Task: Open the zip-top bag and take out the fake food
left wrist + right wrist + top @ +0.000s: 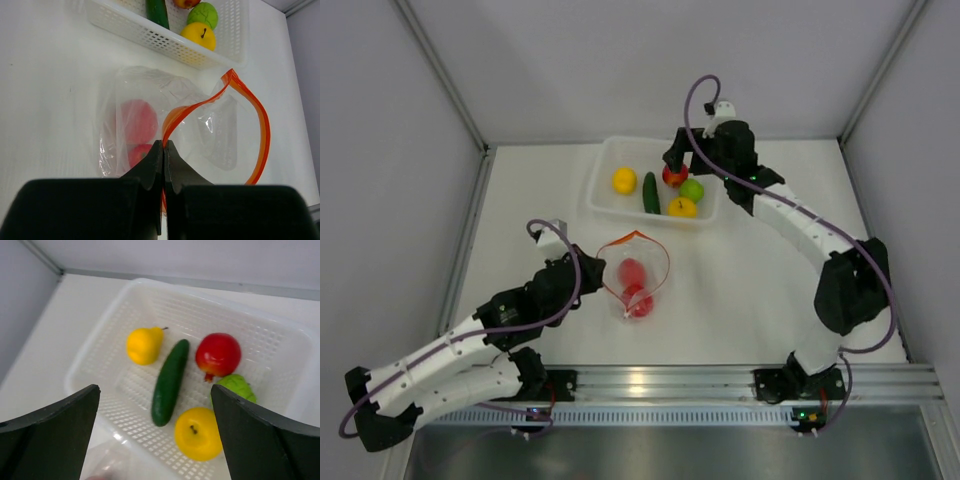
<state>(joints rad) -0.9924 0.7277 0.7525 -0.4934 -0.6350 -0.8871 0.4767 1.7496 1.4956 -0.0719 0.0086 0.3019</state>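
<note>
The left gripper was pinched shut on the orange zip strip of the zip-top bag, holding its mouth up and open. Two red fake fruits lay inside. Farther off, the right gripper hung wide open and empty over the white basket, where the cucumber lay. It should go straight in through the orange ring and not bump the bag.

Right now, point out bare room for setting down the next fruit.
Inside the basket, the mesh floor is bare along the far wall, behind the yellow pear and red fruit, and left of the pear. The right end is crowded: red fruit, green fruit and yellow apple bunch beside the cucumber.
</note>
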